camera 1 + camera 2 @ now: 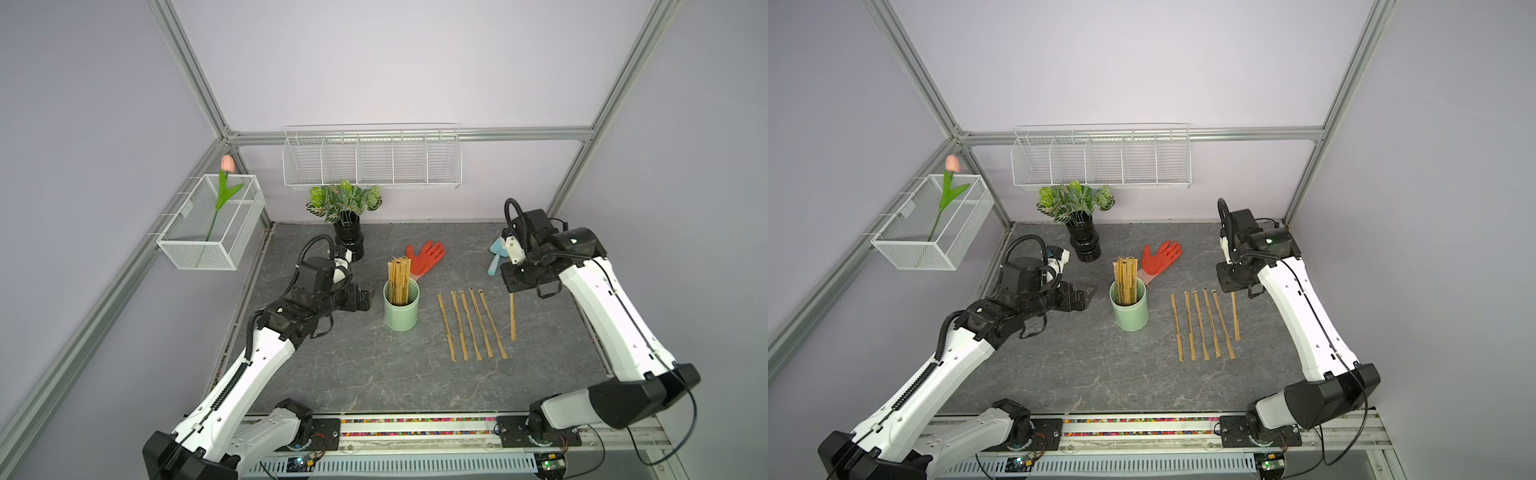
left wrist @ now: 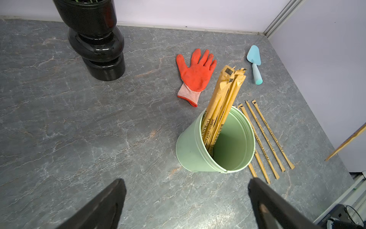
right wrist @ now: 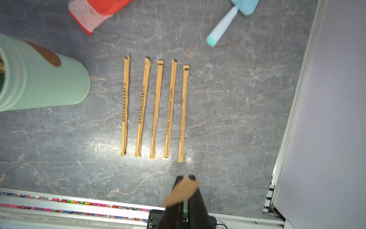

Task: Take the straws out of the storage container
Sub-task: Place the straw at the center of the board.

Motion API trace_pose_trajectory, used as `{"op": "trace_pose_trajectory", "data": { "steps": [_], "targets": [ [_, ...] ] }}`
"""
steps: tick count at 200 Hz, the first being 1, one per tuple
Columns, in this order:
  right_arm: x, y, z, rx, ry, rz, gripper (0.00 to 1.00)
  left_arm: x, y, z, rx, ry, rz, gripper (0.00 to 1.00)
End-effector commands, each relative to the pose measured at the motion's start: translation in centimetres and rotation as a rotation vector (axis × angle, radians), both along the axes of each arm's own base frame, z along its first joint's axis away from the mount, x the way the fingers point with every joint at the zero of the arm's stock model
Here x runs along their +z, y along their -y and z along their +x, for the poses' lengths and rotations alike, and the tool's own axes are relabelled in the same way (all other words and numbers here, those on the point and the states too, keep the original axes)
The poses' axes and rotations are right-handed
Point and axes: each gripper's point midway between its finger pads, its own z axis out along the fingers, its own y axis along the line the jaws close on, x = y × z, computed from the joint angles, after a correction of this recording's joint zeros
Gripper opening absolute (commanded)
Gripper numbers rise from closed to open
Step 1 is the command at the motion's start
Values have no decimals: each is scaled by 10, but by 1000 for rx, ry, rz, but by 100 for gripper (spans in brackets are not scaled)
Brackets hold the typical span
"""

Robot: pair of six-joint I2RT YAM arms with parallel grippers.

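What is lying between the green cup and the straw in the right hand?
Five loose straws, laid side by side; both top views show them.

Pale lilac walls [image 1: 395,62] enclose the workspace on three sides. Aluminium frame posts [image 1: 190,66] run up the rear corners, joined by a horizontal bar [image 1: 519,134] along the back wall. The tabletop [image 1: 374,374] is dark grey with a marbled vein pattern. A white wire rack [image 1: 372,160] with five compartments hangs on the back wall. A white mesh basket [image 1: 195,251] hangs on the left wall. Lighting is even and diffuse.
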Motion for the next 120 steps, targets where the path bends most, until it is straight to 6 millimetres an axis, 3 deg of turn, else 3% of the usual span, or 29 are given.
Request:
{"op": "trace_pose_trajectory", "data": {
  "steps": [1,120],
  "targets": [
    [-19,11,-8,-13,-98,-35,8,7,0,-3,-8,18,0,100],
    [-114,28,16,-103,-464,-169,9,11,-1,-4,-8,29,-5,100]
  ]
}}
